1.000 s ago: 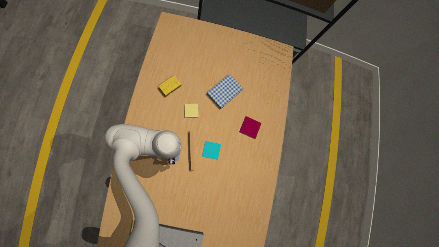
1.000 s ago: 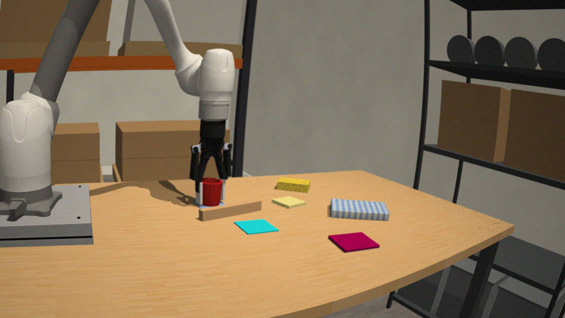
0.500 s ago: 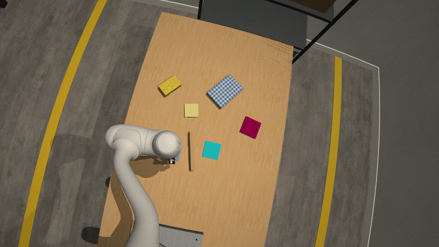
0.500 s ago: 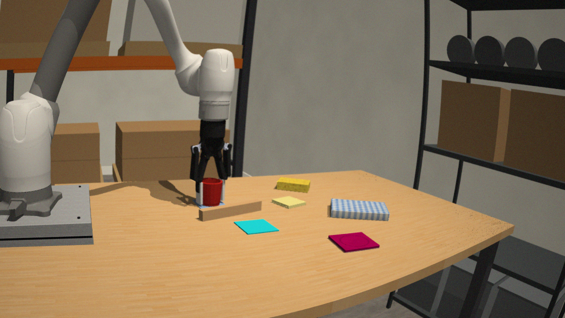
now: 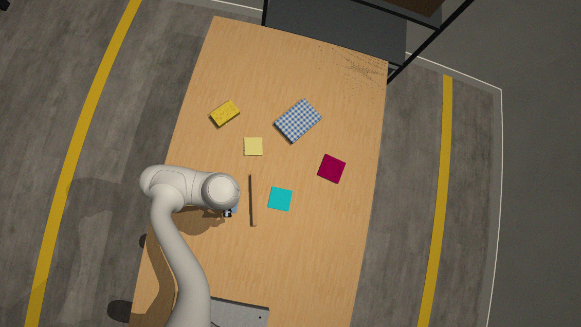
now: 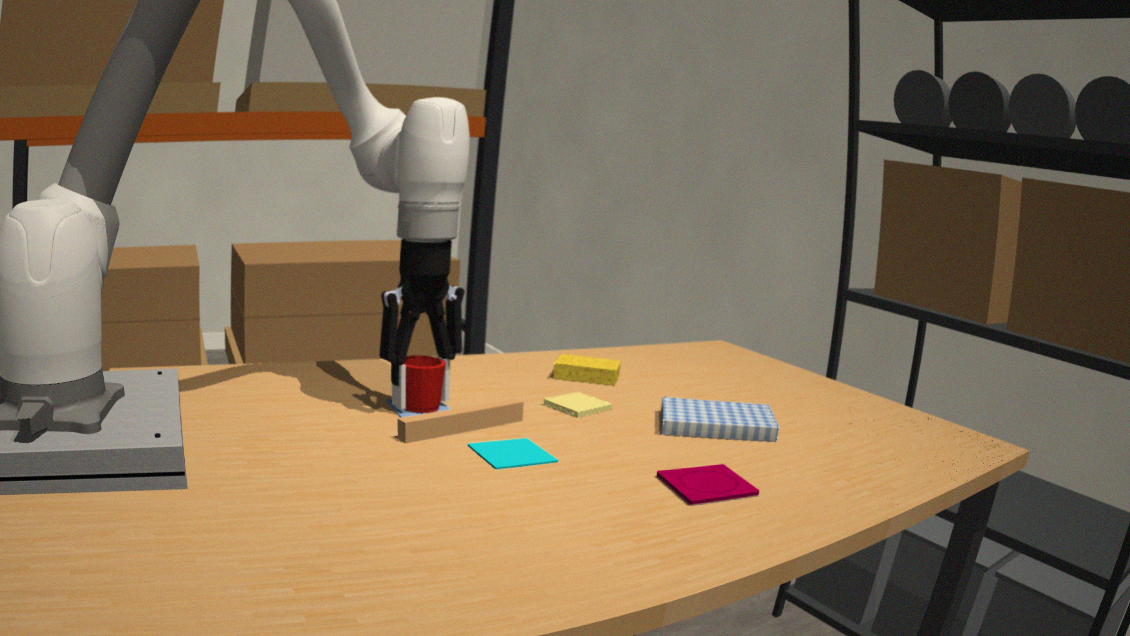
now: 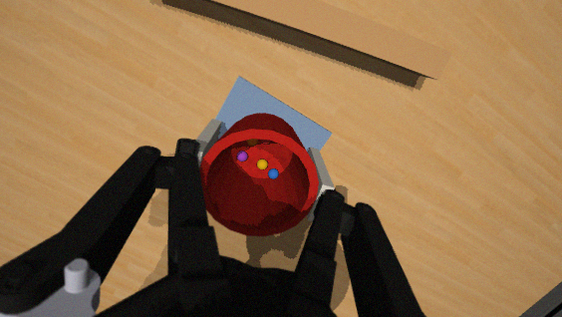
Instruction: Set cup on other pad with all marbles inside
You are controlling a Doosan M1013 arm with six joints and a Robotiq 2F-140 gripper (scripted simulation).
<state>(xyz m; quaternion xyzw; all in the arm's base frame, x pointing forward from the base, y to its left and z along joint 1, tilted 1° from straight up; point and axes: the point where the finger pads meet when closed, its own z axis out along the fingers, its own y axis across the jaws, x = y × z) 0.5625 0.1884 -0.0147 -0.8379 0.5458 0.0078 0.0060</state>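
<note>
The red cup stands upright on a light blue pad, on the arm's side of the wooden rail. Small coloured marbles lie in its bottom. My gripper comes straight down over the cup, with one finger pad against each side of it. In the side view the cup rests on the pad between the fingers. A cyan pad lies flat just beyond the rail. From above, the arm hides the cup, and only the gripper's tip shows.
A pale yellow pad, a magenta pad, a yellow sponge and a blue checked block lie beyond the rail. The cyan pad is just past it. The arm's base plate stands at the left.
</note>
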